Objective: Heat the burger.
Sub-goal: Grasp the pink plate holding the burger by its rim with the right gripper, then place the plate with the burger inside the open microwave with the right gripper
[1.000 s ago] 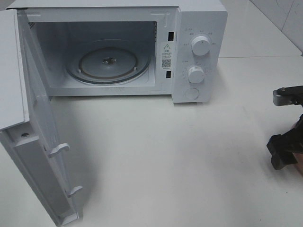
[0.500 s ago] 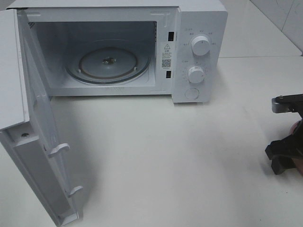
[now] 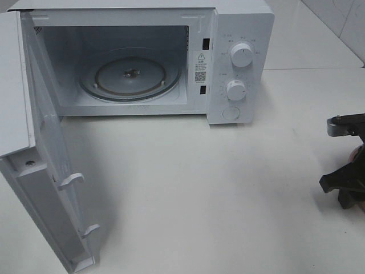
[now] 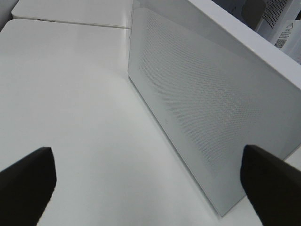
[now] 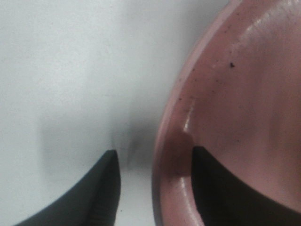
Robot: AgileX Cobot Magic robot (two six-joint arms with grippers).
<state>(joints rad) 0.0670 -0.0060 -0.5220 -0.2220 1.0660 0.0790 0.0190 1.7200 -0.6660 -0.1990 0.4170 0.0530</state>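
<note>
The burger is out of view in every frame. The pink plate (image 5: 235, 94) fills one side of the right wrist view, and a sliver of it shows at the right edge of the high view (image 3: 357, 152). My right gripper (image 5: 155, 188) is open and stands astride the plate's rim, with one finger (image 5: 101, 193) over the table outside and the other inside the plate. In the high view it sits at the far right edge (image 3: 344, 188). My left gripper (image 4: 146, 188) is open and empty, beside the outer face of the microwave door (image 4: 202, 108).
The white microwave (image 3: 239, 57) stands at the back with its door (image 3: 45, 171) swung wide open to the left. Its glass turntable (image 3: 130, 77) is bare. White table (image 3: 199, 182) spreads in front of it. Another tabletop lies behind.
My right gripper has shifted slightly lower at the right edge, down around the plate's rim. The microwave and door have not moved.
</note>
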